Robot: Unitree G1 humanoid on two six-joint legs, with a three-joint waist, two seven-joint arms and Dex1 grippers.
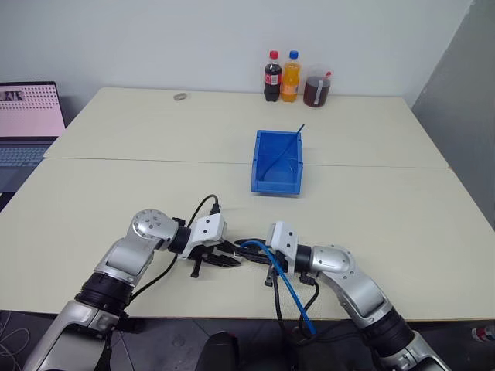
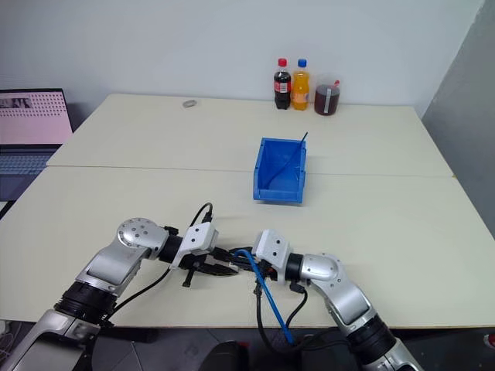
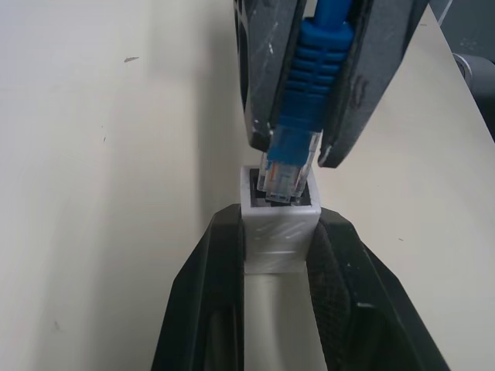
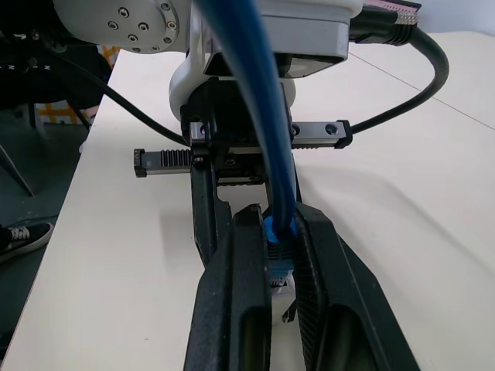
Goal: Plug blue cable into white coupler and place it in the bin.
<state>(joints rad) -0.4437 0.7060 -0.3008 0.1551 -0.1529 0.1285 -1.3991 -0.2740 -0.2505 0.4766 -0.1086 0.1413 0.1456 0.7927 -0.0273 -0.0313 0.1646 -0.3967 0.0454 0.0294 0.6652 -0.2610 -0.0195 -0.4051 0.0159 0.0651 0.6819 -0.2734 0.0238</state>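
Near the table's front edge my two grippers meet tip to tip. My left gripper (image 3: 280, 222) is shut on the white coupler (image 3: 280, 236), a small white block with its dark socket facing the other gripper. My right gripper (image 3: 298, 151) is shut on the blue cable (image 3: 313, 69) just behind its clear plug (image 3: 282, 176). The plug's tip sits in the mouth of the socket. The cable (image 1: 285, 284) arcs back over my right wrist and hangs past the table edge. The blue bin (image 1: 277, 162) stands open at mid-table, well beyond both grippers.
A thin blue strand (image 1: 297, 137) leans out of the bin's far right corner. A cola bottle (image 1: 272, 77), an orange bottle (image 1: 291, 77) and a jar of dark liquid (image 1: 317, 90) stand at the far edge. A laptop (image 1: 27, 124) sits at the left.
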